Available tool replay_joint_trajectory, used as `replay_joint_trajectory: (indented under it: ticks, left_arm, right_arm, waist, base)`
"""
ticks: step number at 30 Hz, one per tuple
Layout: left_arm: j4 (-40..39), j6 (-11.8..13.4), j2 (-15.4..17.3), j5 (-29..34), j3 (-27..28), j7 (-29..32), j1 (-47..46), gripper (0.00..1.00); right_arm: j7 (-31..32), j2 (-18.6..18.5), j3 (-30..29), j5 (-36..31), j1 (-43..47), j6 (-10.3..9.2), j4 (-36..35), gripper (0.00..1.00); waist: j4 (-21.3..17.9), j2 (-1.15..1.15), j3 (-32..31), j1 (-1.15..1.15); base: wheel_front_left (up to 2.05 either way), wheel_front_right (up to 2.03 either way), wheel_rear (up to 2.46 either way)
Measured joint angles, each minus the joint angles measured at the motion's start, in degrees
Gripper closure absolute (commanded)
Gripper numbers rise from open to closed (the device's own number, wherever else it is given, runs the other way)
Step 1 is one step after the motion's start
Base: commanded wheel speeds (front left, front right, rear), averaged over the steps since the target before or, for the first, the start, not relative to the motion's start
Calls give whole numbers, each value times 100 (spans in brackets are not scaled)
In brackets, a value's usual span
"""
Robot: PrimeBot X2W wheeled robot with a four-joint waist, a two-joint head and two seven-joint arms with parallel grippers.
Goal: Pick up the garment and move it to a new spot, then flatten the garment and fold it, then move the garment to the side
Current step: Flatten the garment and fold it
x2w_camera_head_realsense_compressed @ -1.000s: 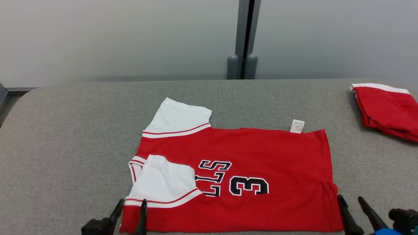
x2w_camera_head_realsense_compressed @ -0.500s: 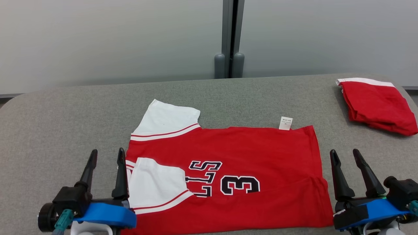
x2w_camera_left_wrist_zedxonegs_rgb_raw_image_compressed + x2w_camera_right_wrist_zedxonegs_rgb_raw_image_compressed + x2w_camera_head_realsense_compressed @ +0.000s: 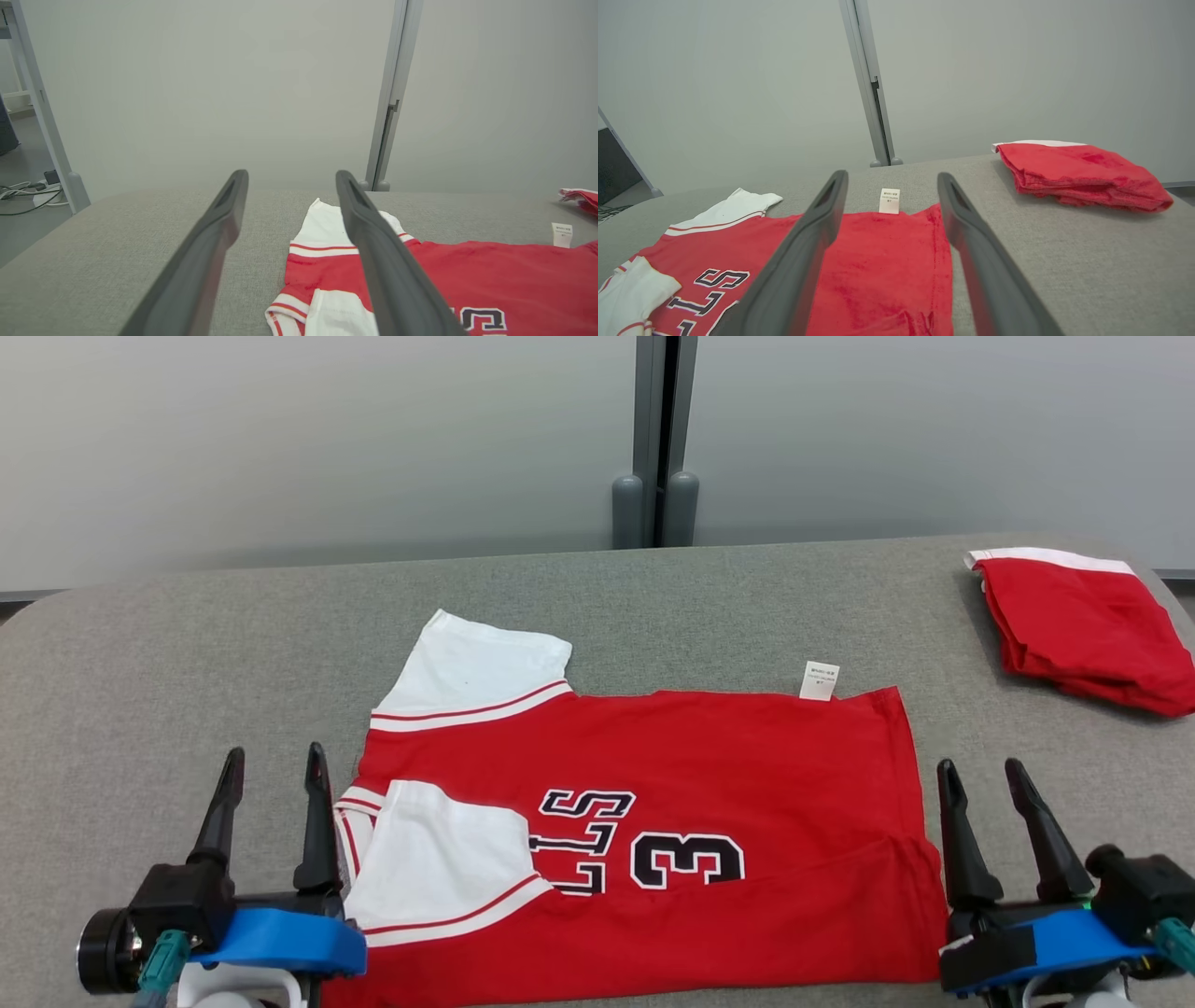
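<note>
- Both hands, low at the near edge of the red jersey (image 3: 653, 821) 1 s ago, now stand raised either side of it. Left hand (image 3: 274, 753) is spread & empty; right hand (image 3: 980, 765) likewise.
- Jersey lies flat mid-counter (image 3: 140, 691), near sleeve (image 3: 439, 859) tucked over the front.
- Prob. between folds; body folds still to come.
- Folded red garment (image 3: 1083, 625) sits far right.

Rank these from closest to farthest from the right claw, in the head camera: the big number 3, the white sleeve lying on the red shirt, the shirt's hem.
From the right gripper:
1. Hem, just to its left.
2. Number 3, middle of the shirt.
3. White sleeve, at the shirt's far left end.
</note>
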Motion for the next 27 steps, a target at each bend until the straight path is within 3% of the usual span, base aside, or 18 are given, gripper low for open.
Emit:
replay_joint_trajectory:
  ticks: [13,27]
  left_arm:
    - [515,-385,-225,266,442,0,69,0]
    - [703,-579,-354,519,668,0,-131,0]
  right_arm:
    - [-1,76,-64,-189,220,0,113,0]
    - [-2,58,-120,-186,169,0,393,0]
  waist:
    - [30,0,-50,0]
    - [18,0,-11,-1]
  base:
    - [0,0,0]
    - [0,0,0]
